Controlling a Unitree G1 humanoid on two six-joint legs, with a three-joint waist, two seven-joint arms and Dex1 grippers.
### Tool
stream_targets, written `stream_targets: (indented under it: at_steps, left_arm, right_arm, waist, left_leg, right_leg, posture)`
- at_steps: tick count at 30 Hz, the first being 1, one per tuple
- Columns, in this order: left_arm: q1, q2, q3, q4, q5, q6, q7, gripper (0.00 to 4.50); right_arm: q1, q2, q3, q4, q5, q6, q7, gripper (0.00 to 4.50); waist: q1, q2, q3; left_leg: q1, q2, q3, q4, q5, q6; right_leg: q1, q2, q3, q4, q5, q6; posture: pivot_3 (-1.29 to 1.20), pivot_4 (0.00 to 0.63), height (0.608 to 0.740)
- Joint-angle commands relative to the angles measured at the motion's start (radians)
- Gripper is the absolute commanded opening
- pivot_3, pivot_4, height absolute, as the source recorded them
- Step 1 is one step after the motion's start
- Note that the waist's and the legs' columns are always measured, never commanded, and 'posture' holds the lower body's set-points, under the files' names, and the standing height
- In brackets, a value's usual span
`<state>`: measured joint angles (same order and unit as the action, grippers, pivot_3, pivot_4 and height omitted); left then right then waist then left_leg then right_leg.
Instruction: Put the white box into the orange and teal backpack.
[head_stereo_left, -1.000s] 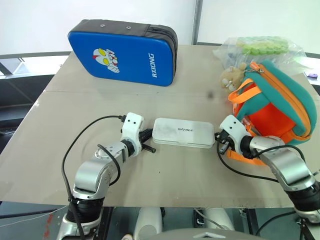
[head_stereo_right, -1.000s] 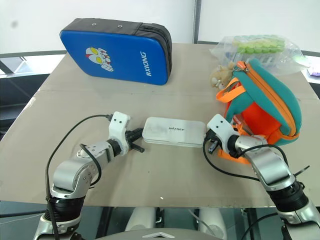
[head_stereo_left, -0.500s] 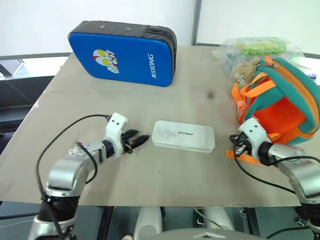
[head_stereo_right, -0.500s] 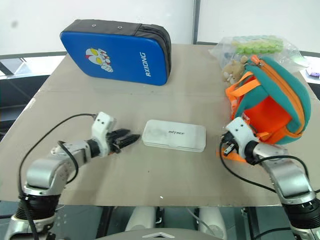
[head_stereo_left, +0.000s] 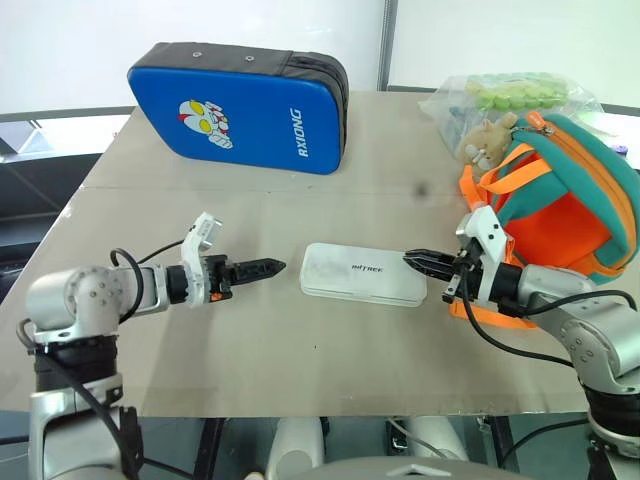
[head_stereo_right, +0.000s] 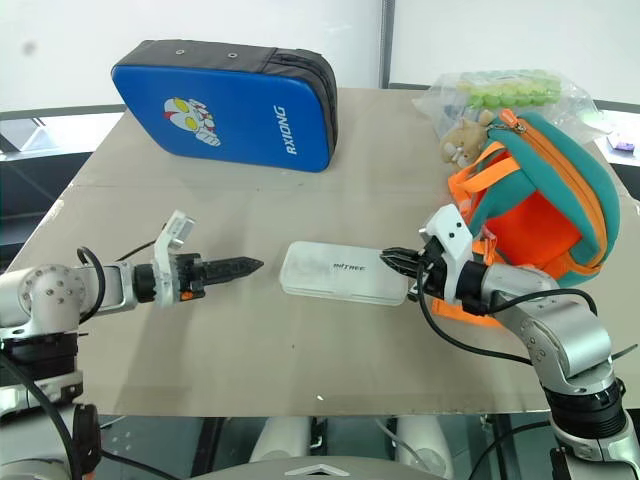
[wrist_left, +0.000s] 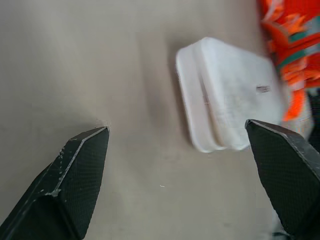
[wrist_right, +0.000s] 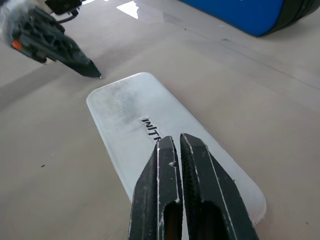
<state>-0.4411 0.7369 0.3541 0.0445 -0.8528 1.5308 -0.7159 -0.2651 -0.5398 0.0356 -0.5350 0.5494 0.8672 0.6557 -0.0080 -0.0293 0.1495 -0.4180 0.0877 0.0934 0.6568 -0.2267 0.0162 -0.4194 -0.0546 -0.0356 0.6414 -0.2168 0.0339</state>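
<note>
Beige and matt, the bench (head_stereo_left: 300, 370) carries the flat white plastic box with rounded corners (head_stereo_left: 363, 274) lying lid-up near its middle, small dark lettering on top. At its right end the small teal backpack with orange panel and straps (head_stereo_left: 560, 205) stands open towards the box, soft and padded, a beige plush toy (head_stereo_left: 484, 141) hanging at its top. A large blue padded case (head_stereo_left: 240, 106) and a clear plastic bag of green items (head_stereo_left: 515, 97) sit further back.

The box looks light, rigid and smooth, so its glossy lid is likely slippery; a pinch across the thin edges, or a squeeze end to end, should hold better than anything on the broad face. The backpack's fabric will probably sag, so its mouth may need propping.

The left gripper (wrist_left: 177, 150) is spread wide, aimed at the box's left end and clear of it. The right gripper (wrist_right: 178, 142) has its fingers pressed together, holding nothing, its tip over the box's right end; contact cannot be told.
</note>
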Motion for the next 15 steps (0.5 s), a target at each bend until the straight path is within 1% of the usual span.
stream_targets:
  at_steps: [1,3,6,10,13,15]
  left_arm:
    - [-0.044,0.010,0.020,0.030,-0.057,0.077,-0.008,4.45]
    - [-0.062,0.024,-0.016,0.056,-0.090,0.084,-0.005,4.45]
    - [-0.104,0.019,-0.073,0.119,-0.119,0.084,0.009,4.45]
    - [-0.126,-0.017,-0.126,0.156,-0.080,0.084,0.032,4.45]
    - [-0.140,-0.059,-0.130,0.179,-0.052,0.083,0.057,4.45]
    - [-0.145,-0.081,-0.133,0.184,-0.036,0.080,0.068,4.45]
  right_arm:
    - [-0.015,-0.010,0.058,0.012,-0.047,-0.050,0.006,0.00]
    - [-0.019,-0.004,0.069,0.025,-0.053,-0.055,0.002,0.00]
    - [-0.015,0.001,0.061,0.036,-0.055,-0.058,-0.009,0.00]
    - [0.005,-0.009,0.012,0.025,-0.042,-0.046,-0.031,0.00]
    - [0.023,-0.028,-0.041,0.016,-0.043,-0.023,-0.062,0.00]
    - [0.030,-0.051,-0.056,0.025,-0.076,0.000,-0.098,0.00]
  waist:
    - [-0.001,0.000,0.000]
    - [-0.003,0.000,0.000]
    - [-0.001,0.000,0.000]
    - [-0.002,0.000,0.000]
    - [0.001,0.000,0.000]
    - [0.004,0.000,0.000]
  left_leg:
    - [0.000,0.000,0.000,0.000,0.000,0.000]
    - [0.000,0.000,0.000,-0.001,0.000,0.000]
    - [0.000,0.000,0.000,-0.002,0.000,0.000]
    - [0.000,0.000,0.000,-0.002,0.000,0.000]
    - [0.000,0.000,0.001,-0.002,0.000,0.000]
    - [0.000,-0.001,0.001,-0.003,0.000,0.000]
  right_leg:
    - [0.000,0.000,0.000,0.000,0.000,0.000]
    - [-0.001,0.000,0.000,0.000,0.000,0.000]
    - [-0.001,0.000,0.000,0.000,0.000,-0.001]
    - [-0.001,0.000,0.001,0.000,0.000,-0.001]
    - [-0.001,0.000,0.001,0.000,0.000,-0.001]
    - [-0.001,0.000,0.001,0.000,0.000,-0.001]
  posture:
    - [0.00,0.150,0.740]
    - [0.00,0.150,0.740]
    - [0.00,0.150,0.740]
    - [0.00,0.150,0.740]
    - [0.00,0.150,0.740]
    - [0.00,0.150,0.740]
